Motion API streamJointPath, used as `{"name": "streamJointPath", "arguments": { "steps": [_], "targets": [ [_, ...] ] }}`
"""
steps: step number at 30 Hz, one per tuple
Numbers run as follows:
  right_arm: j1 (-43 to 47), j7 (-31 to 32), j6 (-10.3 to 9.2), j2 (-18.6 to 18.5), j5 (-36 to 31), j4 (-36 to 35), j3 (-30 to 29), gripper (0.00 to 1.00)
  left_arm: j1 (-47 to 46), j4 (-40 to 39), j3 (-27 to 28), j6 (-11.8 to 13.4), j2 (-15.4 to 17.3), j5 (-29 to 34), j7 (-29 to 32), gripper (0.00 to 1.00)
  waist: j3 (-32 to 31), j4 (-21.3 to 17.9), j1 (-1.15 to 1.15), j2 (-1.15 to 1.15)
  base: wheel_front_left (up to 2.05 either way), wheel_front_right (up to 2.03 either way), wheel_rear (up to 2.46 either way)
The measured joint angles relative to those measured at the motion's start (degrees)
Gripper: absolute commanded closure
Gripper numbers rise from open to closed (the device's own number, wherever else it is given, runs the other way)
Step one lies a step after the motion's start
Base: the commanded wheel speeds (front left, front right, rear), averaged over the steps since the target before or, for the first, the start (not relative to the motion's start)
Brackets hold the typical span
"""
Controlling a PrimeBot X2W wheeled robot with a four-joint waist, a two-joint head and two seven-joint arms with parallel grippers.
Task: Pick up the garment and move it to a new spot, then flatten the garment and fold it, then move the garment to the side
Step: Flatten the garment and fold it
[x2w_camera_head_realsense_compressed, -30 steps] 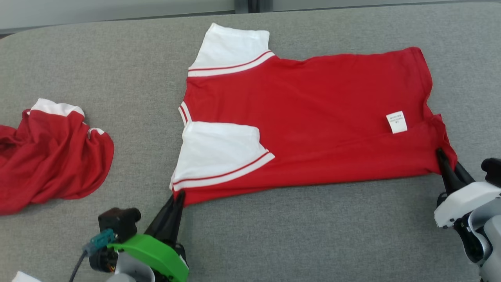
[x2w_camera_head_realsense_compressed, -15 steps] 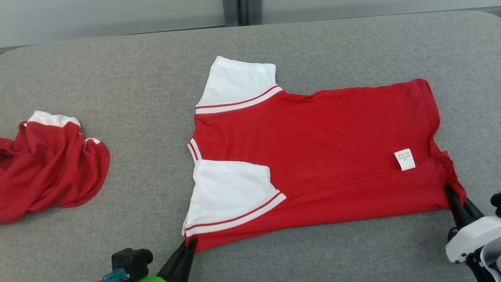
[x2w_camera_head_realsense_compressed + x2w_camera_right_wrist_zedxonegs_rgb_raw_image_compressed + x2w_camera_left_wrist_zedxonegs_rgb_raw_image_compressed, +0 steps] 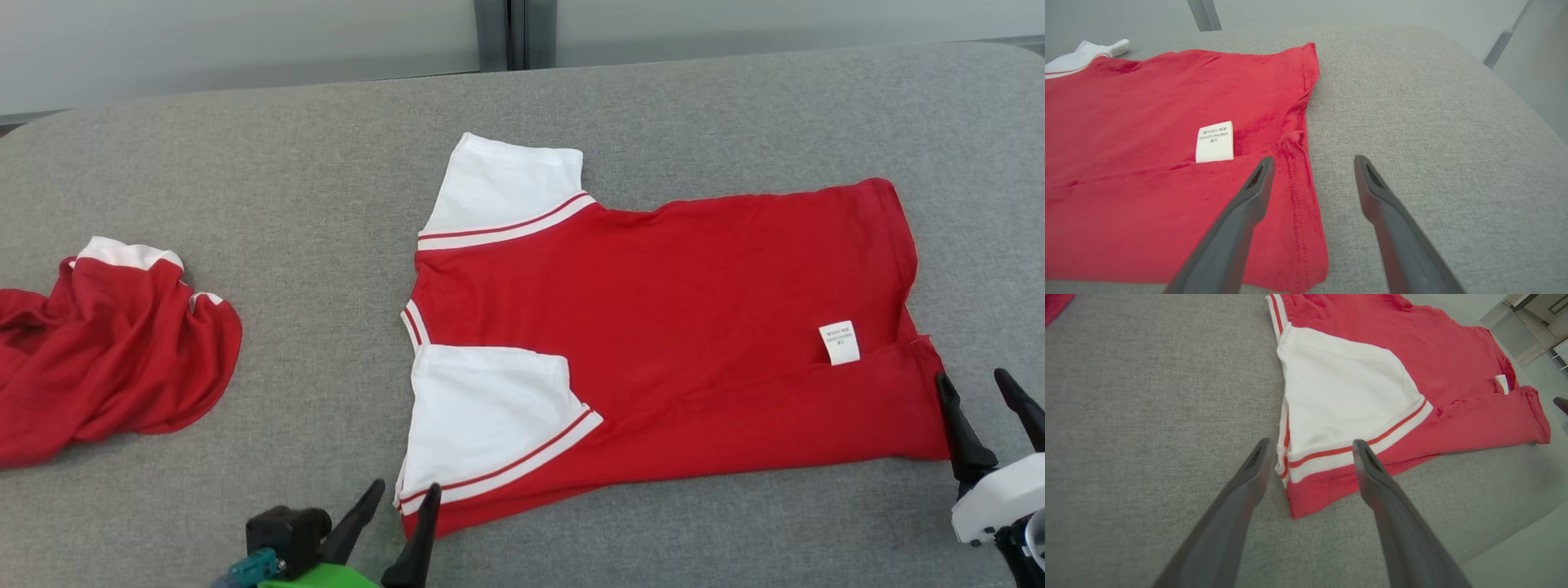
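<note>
The left jaws are two long black fingers [image 3: 357, 514] that taper to narrow points. Behind them sits a bright green curved shell [image 3: 322, 581]. Just left of the jaws' base, a black boxy camera block [image 3: 287, 529] with rounded corners carries a teal connector [image 3: 255, 563]. The right jaws have the same slim black fingers [image 3: 962, 429], rooted in a smooth white shell [image 3: 1000, 500] with dark parts beneath it. Seen close from the wrist views, the fingers look dark grey and matte. Each has a shallow recessed slot on its inner face near the tip.
</note>
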Motion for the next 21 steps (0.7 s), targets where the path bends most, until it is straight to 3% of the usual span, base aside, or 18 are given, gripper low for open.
{"name": "streamJointPath", "arguments": {
  "steps": [5,10,14,18,21],
  "targets": [
    [1.1,0.0,0.00,2.7,-4.2,-5.7,-3.1,0.00,-2.3,-7.5,3.8,1.6,1.3,0.2,-1.4,0.00,0.3,-0.3,0.00,0.00,0.00,0.00,0.00],
    [0.4,0.0,0.00,4.9,-7.1,-9.2,-3.6,0.00,-17.1,-10.2,6.8,1.3,4.9,3.4,4.1,0.00,2.4,-0.3,0.00,0.00,0.00,0.00,0.00],
    [-2.4,0.0,0.00,5.4,-8.0,-10.9,-3.5,0.00,-31.6,-6.5,6.8,-2.2,5.3,3.5,12.2,0.00,4.9,-0.5,0.00,0.00,0.00,0.00,0.00],
    [-5.3,0.0,0.00,5.8,-8.9,-12.5,-2.8,0.00,-46.8,1.9,5.6,-8.4,3.2,0.6,20.4,0.00,8.2,-1.0,0.00,0.00,0.00,0.00,0.00],
    [-8.1,0.0,0.00,6.2,-9.0,-13.3,-1.8,0.00,-55.8,9.7,4.7,-11.3,2.5,-0.3,26.3,0.00,11.0,-1.8,0.00,0.00,0.00,0.00,0.00]
  ]
}}
